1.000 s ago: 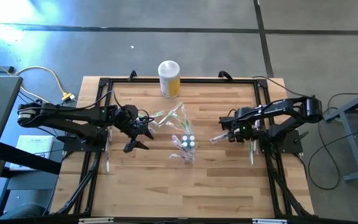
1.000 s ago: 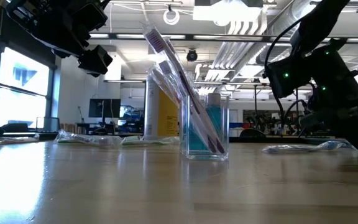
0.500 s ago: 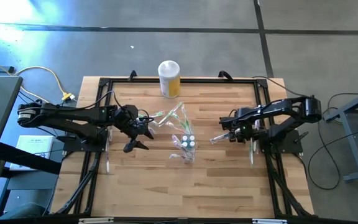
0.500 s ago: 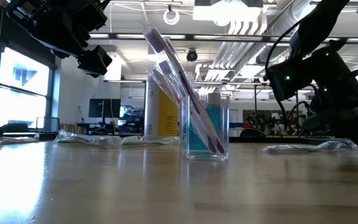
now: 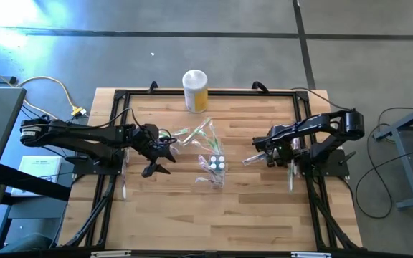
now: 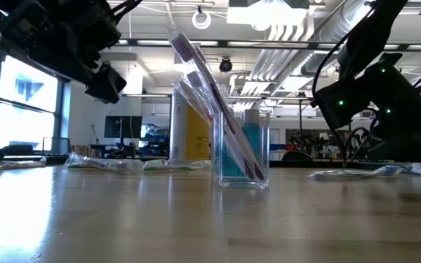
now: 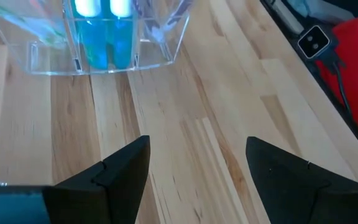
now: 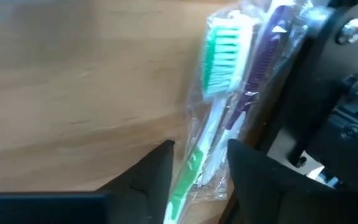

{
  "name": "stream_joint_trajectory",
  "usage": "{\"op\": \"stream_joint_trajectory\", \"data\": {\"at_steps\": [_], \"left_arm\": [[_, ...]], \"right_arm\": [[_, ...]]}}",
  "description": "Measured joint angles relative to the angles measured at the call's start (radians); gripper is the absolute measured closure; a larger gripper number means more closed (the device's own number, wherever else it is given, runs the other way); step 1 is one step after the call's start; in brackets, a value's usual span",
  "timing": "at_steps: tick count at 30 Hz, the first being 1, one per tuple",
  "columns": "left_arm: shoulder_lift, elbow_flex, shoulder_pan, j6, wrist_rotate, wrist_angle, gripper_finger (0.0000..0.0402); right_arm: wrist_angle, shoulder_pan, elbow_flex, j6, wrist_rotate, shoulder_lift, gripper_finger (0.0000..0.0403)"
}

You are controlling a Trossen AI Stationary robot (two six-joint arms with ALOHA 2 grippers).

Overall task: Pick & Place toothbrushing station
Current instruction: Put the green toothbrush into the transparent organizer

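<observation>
The right gripper (image 8: 197,174) straddles a wrapped green-bristled toothbrush (image 8: 211,118) at the table's three o'clock, fingers narrowing but not yet pinching, I'd judge; next comes a firm squeeze on slippery wrap. The clear, hard-walled cup (image 5: 214,166) stands centre. The left gripper (image 7: 194,168) hangs wide, empty, at nine o'clock.

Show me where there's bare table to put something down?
The near half of the table, in front of the clear cup, is bare wood. It is crowded between the left gripper, the loose toothbrushes and the right gripper.
</observation>
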Motion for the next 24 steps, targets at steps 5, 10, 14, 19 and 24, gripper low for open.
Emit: {"op": "stream_joint_trajectory", "data": {"at_steps": [5, 10, 14, 19, 24], "left_arm": [[0.000, 0.000, 0.000, 0.000, 0.000, 0.018, 0.0142], [0.000, 0.000, 0.000, 0.000, 0.000, 0.018, 0.0142], [0.000, 0.000, 0.000, 0.000, 0.000, 0.020, 0.0142], [0.000, -0.001, 0.000, 0.000, 0.000, 0.020, 0.0142], [0.000, -0.001, 0.000, 0.000, 0.000, 0.022, 0.0142]], "right_arm": [[0.029, 0.001, -0.001, -0.042, 0.002, 0.001, 0.0329], [0.040, 0.002, -0.001, -0.091, 0.012, 0.001, 0.0389], [0.026, 0.021, 0.010, -0.109, 0.030, 0.003, 0.0388], [-0.036, 0.091, 0.093, -0.123, 0.151, -0.003, 0.0395], [-0.077, 0.195, 0.229, -0.097, 0.208, -0.062, 0.0401]]}}
